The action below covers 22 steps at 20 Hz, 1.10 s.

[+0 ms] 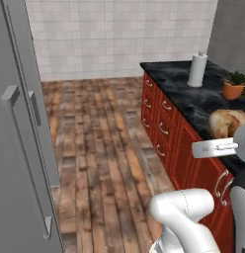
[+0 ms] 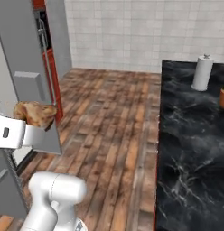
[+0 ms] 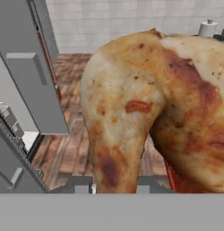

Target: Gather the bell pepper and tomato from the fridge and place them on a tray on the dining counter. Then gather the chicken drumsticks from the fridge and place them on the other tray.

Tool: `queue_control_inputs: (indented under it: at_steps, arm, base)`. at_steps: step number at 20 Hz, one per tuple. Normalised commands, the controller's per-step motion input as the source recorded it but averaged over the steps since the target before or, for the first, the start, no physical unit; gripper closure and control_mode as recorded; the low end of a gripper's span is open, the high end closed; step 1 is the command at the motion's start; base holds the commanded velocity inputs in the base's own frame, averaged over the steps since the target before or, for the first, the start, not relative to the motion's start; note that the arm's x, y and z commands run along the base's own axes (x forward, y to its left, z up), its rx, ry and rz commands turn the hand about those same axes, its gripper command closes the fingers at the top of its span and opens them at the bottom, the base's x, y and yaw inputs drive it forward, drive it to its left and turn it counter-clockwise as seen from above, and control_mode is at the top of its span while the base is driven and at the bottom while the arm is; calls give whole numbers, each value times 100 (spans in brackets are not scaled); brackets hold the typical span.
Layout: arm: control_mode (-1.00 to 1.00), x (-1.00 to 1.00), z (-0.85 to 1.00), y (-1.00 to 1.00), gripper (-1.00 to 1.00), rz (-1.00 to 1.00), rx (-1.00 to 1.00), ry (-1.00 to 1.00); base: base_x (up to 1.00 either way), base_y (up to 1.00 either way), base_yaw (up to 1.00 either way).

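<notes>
Plank floor; gripper (image 3: pixel 109 188) around lumpy tan roast chicken (image 3: pixel 145 108)

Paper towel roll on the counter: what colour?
White paper towel roll, clearest in the left base view.

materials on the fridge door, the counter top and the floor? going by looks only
Fridge: looks like brushed grey steel, flat matte sheen, bar handle same tone. Counter top: black marble or a lookalike, white veining, slightly glossy. Floor: wood planks, mottled brown, worn look.
</notes>
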Motion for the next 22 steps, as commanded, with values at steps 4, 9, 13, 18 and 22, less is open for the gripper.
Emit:
queue_control_inputs:
  at_steps: [4, 9, 13, 18, 22]
  arm:
    - [100, 0, 0, 0, 100, 0, 0, 0]
    - [100, 0, 0, 0, 100, 0, 0, 0]
    - [100, 0, 0, 0, 100, 0, 0, 0]
    - [100, 0, 0, 0, 100, 0, 0, 0]
    - [100, 0, 0, 0, 100, 0, 0, 0]
  base:
    - [-100, 0, -37]
    - [-100, -15, -27]
    - [-83, -49, -21]
    - [-6, -99, -3]
    - [1, -100, 0]
